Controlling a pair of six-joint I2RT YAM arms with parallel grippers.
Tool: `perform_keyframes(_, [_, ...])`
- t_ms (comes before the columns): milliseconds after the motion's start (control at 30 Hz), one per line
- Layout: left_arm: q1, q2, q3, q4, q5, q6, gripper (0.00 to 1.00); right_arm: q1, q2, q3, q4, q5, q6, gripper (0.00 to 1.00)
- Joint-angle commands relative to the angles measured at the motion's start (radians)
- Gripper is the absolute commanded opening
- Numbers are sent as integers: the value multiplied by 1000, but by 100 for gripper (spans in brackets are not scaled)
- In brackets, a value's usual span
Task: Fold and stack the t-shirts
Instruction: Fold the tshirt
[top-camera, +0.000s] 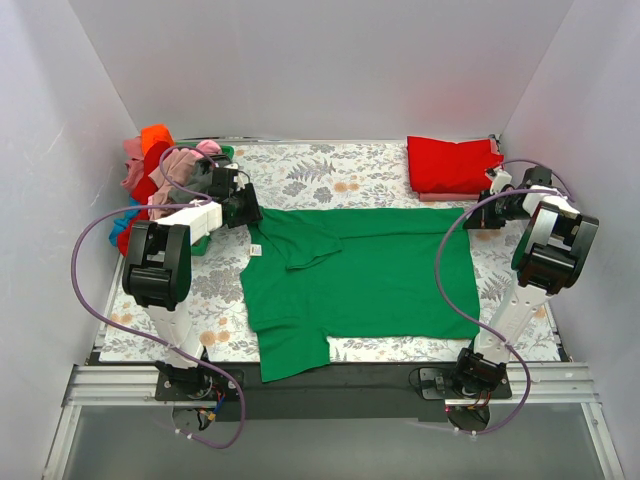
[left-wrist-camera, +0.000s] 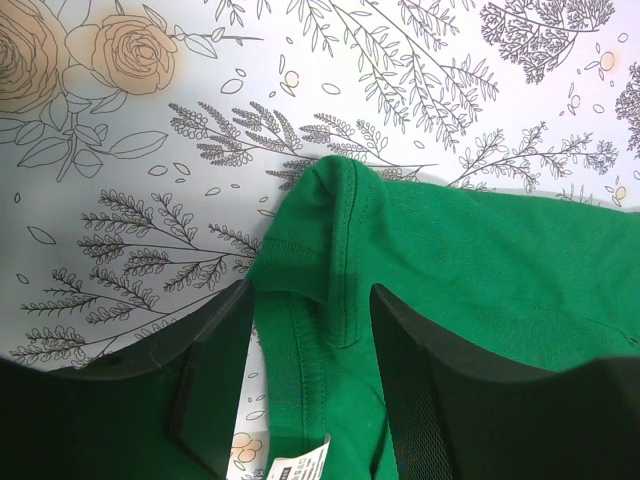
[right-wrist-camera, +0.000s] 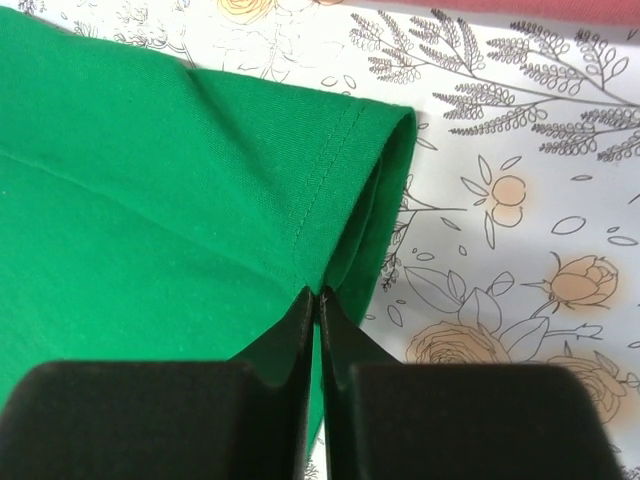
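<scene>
On the cloth a green shirt is spread out flat in the middle of the table, with its near corner hanging over the cloth's front edge onto the dark table rim. One sleeve is seen folded in over the chest near the collar.

At the shirt's far-left corner the left gripper is held low. In the left wrist view its fingers are parted, and a raised ridge of the collar seam of the green shirt is seen between them, ungripped. A white label is visible at the bottom of that view.

At the far-right corner the right gripper is lowered onto the hem. In the right wrist view the right gripper is clenched, its tips pinched on the doubled edge of the green shirt, which is lifted slightly off the cloth.

A folded red shirt is laid at the far-right corner. A pile of shirts is heaped in a basket at the far left.
</scene>
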Motion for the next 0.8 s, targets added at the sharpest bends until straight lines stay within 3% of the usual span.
perform_keyframes(0, [5,-30,18,-6,-8,15,48,-7,-16,6,-23,-4,-21,10])
perform_keyframes(267, [5,-30,18,-5,-6,13,49,-7,-5,13,-24,8,-23,22])
perform_keyframes(467, [5,-29,18,-6,-6,13,49,-5,7,24,-26,13,-24,23])
perform_keyframes(633, [5,-29,16,-5,-6,13,49,1,16,21,-26,13,-24,19])
perform_keyframes(733, [5,-30,18,-5,-6,13,49,2,14,22,-27,11,-23,2])
perform_keyframes(767, [5,-30,18,-8,-8,13,49,2,10,21,-29,11,-24,1])
